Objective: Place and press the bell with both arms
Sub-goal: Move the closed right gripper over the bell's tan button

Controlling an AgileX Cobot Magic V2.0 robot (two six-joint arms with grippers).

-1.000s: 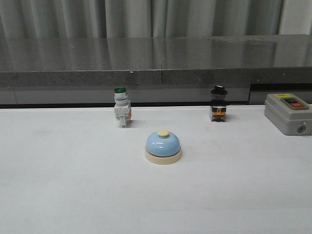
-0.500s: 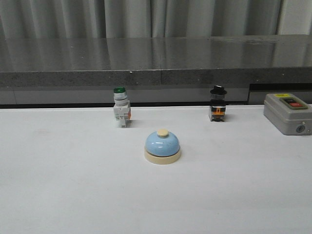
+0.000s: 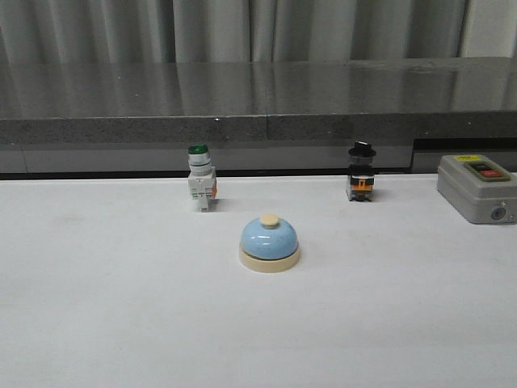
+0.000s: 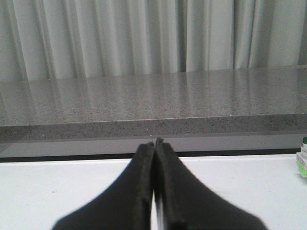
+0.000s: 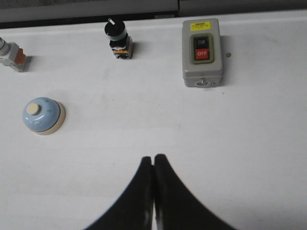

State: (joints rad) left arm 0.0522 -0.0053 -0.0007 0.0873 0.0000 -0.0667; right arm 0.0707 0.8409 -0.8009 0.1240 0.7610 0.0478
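Note:
The light-blue bell [image 3: 270, 243] with a cream base and cream button stands upright on the white table [image 3: 121, 307], near the middle. It also shows in the right wrist view [image 5: 42, 115]. Neither arm shows in the front view. My left gripper [image 4: 154, 141] is shut and empty, high over the table, pointing at the grey counter; the bell is out of its view. My right gripper [image 5: 153, 157] is shut and empty, high over the table, well apart from the bell.
A green-capped white push-button switch [image 3: 200, 179] stands behind the bell to the left. A black knob switch [image 3: 361, 173] stands behind to the right. A grey box with a red button [image 3: 477, 187] sits at the far right. A grey counter [image 3: 258, 97] runs along the back.
The view has shifted by a pixel or two; nothing on the table has moved.

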